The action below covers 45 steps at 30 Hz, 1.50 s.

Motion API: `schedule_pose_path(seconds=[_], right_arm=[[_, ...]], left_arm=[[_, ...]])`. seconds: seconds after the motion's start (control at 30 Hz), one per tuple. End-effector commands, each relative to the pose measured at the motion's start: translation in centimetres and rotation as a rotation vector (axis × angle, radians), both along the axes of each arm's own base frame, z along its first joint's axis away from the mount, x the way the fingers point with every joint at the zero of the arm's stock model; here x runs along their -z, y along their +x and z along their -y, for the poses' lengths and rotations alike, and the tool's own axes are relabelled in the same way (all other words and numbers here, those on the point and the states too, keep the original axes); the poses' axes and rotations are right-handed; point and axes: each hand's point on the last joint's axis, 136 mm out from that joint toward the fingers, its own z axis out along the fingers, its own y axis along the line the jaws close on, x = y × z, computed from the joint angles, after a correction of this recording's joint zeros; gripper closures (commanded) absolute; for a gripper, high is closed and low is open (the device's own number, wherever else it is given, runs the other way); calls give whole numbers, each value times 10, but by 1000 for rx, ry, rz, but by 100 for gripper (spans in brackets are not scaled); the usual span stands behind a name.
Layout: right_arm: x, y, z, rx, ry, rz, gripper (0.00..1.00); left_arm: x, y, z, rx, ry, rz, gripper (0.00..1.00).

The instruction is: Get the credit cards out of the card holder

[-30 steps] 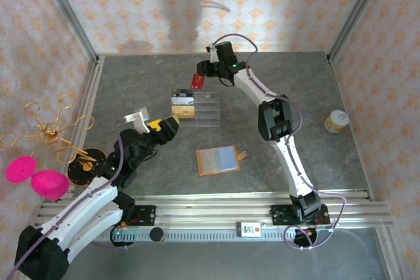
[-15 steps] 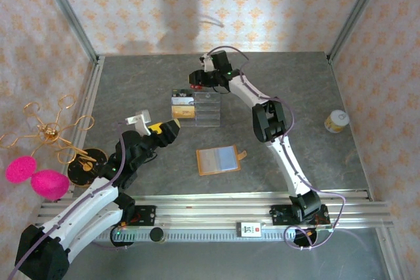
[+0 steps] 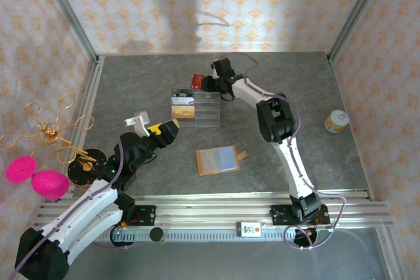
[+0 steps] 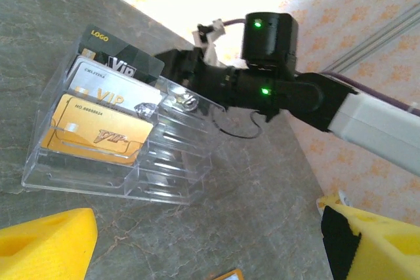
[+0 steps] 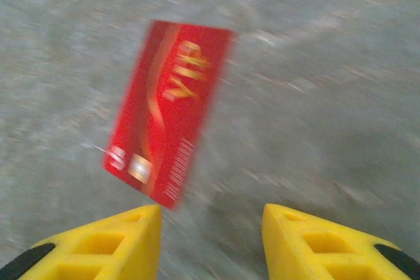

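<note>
The right gripper (image 5: pixel 210 218) stands partly open and empty, with the thin red plastic card (image 5: pixel 167 113), blurred, just beyond its yellow fingertips (image 5: pixel 141 218) at the far edge of the clear acrylic stand (image 3: pixel 197 106). The left gripper (image 3: pixel 164 129) gapes wide and holds nothing. The flat orange-tan leather card holder (image 3: pixel 218 160) lies open on the grey table (image 3: pixel 308 96), nearer the arm bases.

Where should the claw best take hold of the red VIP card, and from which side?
Probably across its long edges, from above: the red VIP card seems to lie flat on the table, so only its thin edges offer a hold.
</note>
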Motion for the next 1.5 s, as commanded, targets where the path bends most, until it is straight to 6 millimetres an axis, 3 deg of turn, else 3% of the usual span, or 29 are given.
schedule_pose_path(seconds=[0.0,0.13,0.27,0.37,0.57,0.73,0.83,0.9,1.07,1.27,1.37,1.47], right_arm=[[7,-11,71,201,-185,-35,56],[0,-34,91,207,-216,-11,56],[-24,-32,68,45,-207,80,54],[-46,-29,39,-66,-172,184,52],[-70,-7,20,-41,-80,249,51],[-103,-15,46,97,-53,350,50],[-132,-29,68,176,-55,408,48],[-140,-44,81,216,-55,406,48],[-130,-94,89,246,-68,325,47],[-118,-163,70,185,23,249,45],[-102,-185,63,190,22,204,45],[-85,-194,58,204,-5,178,46]], left_arm=[[2,-1,0,5,-16,4,12],[-1,-3,1,17,-27,15,12],[-2,-3,-1,7,-26,34,12],[-6,-4,1,19,-42,45,12],[-12,1,-2,-4,-8,57,12],[-12,10,-12,-72,50,29,16],[-14,14,-14,-84,60,29,18],[-15,15,-12,-75,63,28,18],[-14,15,-9,-60,52,30,16],[-10,12,-6,-40,48,34,11],[-7,10,-7,-41,46,32,9],[-4,9,-8,-43,44,29,9]])
